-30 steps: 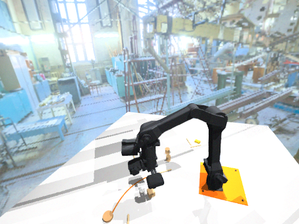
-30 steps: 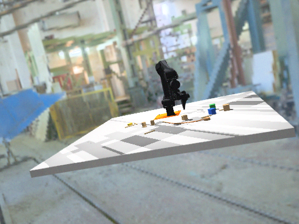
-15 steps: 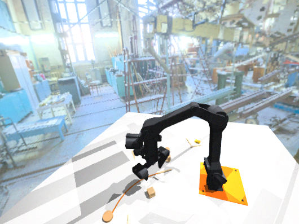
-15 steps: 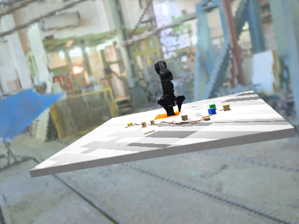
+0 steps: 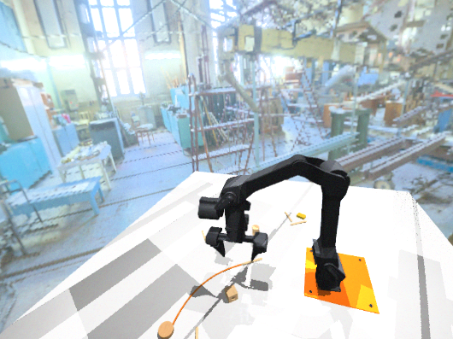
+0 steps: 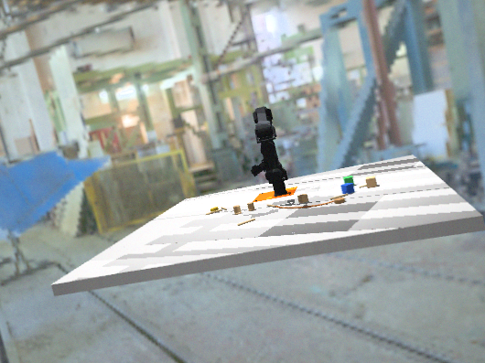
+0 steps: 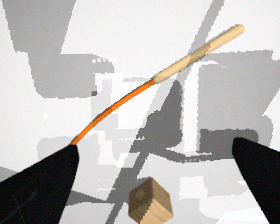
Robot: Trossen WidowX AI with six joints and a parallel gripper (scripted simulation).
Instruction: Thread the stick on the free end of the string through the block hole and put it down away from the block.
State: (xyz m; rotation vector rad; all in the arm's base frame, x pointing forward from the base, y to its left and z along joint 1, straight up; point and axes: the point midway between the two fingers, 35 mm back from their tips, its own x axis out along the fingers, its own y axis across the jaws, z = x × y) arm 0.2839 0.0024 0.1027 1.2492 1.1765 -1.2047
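The tan wooden block sits on the table, no hole showing in the faces in view. The orange string curves from the round button past the block, outside it. The thin pale stick on its free end lies on the table, beyond the fingertips in the wrist view. My gripper is wide open and empty, above the table near the stick. The left fingertip overlaps the string in the wrist view; its height above it is unclear.
A loose stick lies near the button. Another loose stick, small wooden pieces and a yellow piece lie farther off. Blue, green and tan blocks stand beyond the button.
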